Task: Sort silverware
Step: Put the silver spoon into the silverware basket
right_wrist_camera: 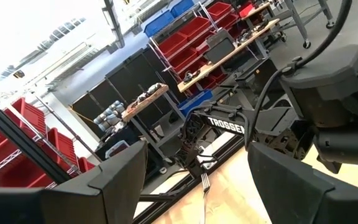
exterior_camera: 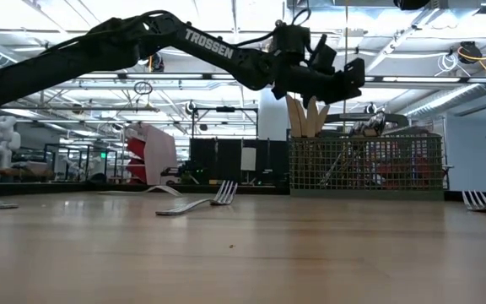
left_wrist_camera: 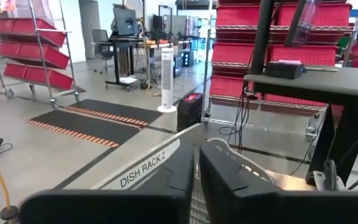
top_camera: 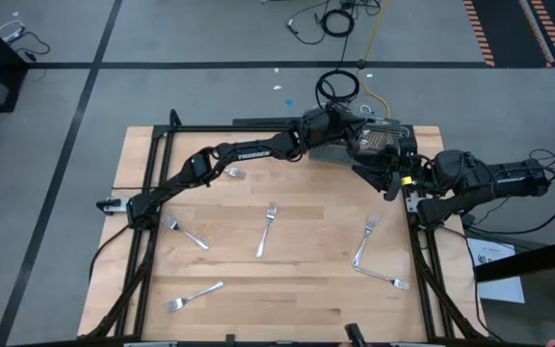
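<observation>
Pale wood planks form the table (top_camera: 287,289) we work at, set on a grey workshop floor with red bin shelves in the room behind. Our left arm reaches across the far edge so that its left gripper (top_camera: 360,123) hangs above the grey mesh caddy (exterior_camera: 365,166), which stands at the table's far right side. Seen from that wrist, the two dark fingers (left_wrist_camera: 219,174) are pressed almost together with only a thin slit between them; we cannot tell whether anything slim is pinched there, though nothing shows sticking out. Our right gripper (top_camera: 393,183) waits just beside the caddy, near the table's right edge, its fingers spread wide and holding nothing.

As for the silverware, several pieces lie loose and well apart on the wood: a fork near the left arm's elbow (top_camera: 233,173), a fork toward the left side (top_camera: 183,231), a fork in the middle (top_camera: 267,228), a fork at the near left (top_camera: 196,293), and two crossed forks on the right (top_camera: 366,241). A few handles already seem to stand inside the caddy.

We judge the sorting barely begun to partway: at least six pieces remain on the table to be picked up.
</observation>
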{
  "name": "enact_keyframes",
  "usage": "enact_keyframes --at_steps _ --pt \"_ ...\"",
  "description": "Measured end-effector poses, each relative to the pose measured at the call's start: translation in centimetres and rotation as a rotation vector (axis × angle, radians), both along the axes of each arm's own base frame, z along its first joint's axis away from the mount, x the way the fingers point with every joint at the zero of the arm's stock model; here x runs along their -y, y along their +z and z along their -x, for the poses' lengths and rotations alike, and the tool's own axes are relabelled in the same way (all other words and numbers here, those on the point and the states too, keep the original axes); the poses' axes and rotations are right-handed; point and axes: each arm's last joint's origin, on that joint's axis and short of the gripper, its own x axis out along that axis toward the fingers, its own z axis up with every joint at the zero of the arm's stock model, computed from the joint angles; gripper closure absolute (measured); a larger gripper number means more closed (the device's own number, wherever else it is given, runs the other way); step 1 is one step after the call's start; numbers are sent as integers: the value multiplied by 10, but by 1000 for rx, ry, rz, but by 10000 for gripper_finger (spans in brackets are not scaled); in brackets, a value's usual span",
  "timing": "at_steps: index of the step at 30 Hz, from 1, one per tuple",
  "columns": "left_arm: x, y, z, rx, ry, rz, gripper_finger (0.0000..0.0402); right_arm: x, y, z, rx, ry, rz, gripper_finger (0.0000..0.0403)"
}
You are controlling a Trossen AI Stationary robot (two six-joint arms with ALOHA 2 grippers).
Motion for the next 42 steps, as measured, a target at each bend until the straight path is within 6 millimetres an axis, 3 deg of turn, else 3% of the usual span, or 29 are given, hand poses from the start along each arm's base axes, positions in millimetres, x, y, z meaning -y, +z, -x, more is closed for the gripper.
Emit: enact_keyframes --at_steps 3,11,17,21,27,32,36,42 --pt "0 1 0 6 0 -1 394 -1 -1 -1 -3 7 -5 133" --pt "0 1 0 7 -4 -2 394 -1 -1 -1 0 27 -14 133" --pt "12 -1 -4 -17 -196 -26 395 -3 0 4 1 102 -26 133" --pt "27 5 -2 -120 -305 -59 395 -4 -11 7 -99 184 -110 133" --pt "42 46 25 -353 -347 -57 396 -3 -18 17 -278 174 -107 133" --pt "38 57 61 -658 -376 -71 396 -1 -19 28 -404 166 -93 133" --pt "34 74 94 -811 -430 -56 396 0 -45 36 -665 128 -183 133" --pt "41 97 121 -856 -550 -51 396 -3 -95 35 -1009 184 -195 133"
